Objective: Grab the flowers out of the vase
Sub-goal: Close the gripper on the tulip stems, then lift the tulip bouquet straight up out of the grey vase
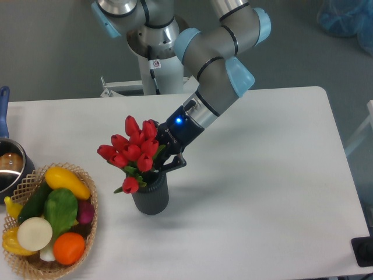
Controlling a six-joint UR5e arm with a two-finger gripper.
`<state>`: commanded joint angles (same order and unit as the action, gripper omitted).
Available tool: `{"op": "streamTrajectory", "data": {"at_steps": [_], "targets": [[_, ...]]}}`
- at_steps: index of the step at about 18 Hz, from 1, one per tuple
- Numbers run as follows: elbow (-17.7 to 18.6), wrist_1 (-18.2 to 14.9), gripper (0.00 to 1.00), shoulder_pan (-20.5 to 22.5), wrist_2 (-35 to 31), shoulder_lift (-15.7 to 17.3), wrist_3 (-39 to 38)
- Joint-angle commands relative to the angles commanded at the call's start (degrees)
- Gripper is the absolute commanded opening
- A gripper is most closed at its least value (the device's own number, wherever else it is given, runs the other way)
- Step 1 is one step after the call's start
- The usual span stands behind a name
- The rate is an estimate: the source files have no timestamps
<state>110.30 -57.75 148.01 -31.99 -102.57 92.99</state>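
Note:
The flowers [133, 149], a bunch of red tulips with green leaves, stand in the vase [151, 198], a short dark grey ribbed cylinder on the white table. The bunch leans to the left, and one bloom droops over the vase's left rim. My gripper [158, 165] reaches in from the upper right and sits right behind the blooms, just above the vase's mouth. Its black fingers [172, 164] are around the stems, which are hidden by the blooms and leaves. I cannot tell whether the fingers are closed on the stems.
A woven wicker basket [88, 182] with colourful vegetables sits at the front left. A metal pot [10, 166] with a blue handle is at the left edge. The robot's base [157, 70] stands behind the table.

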Motion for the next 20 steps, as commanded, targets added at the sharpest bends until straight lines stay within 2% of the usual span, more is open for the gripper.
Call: {"op": "streamTrajectory", "data": {"at_steps": [11,20], "targets": [[0.0,0.0,0.44,1.3,7.3,0.0,-0.1],[-1.2,-0.2,0.44,1.8,7.7,1.2,-2.6]]}}
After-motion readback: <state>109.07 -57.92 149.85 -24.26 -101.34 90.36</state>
